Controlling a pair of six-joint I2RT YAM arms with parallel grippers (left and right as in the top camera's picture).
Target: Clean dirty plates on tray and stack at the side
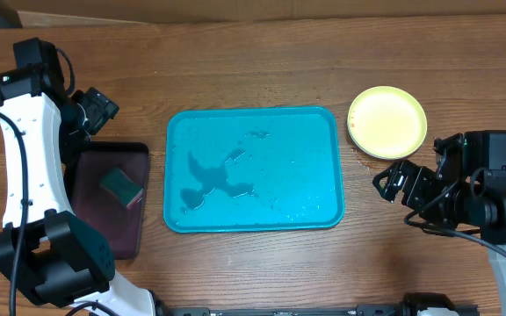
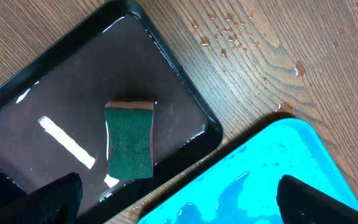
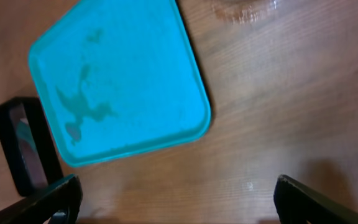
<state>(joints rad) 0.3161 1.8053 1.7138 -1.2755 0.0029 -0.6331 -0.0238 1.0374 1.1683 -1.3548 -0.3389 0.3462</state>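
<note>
The tray is coloured teal-blue with darker patches. The plate is tinted pale yellow, rimmed green. The sponge is coloured green, the small tray maroon-black, the table brown-grained.

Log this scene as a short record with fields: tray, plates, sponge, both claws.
tray: teal tray at the table's middle, no plates on it, water pooled on its surface
plates: yellow-green plate on the table, right of the tray; any plates beneath it cannot be told
sponge: green sponge lying in the dark tray, left of the teal tray
left claw: open, empty
right claw: open, empty
</note>
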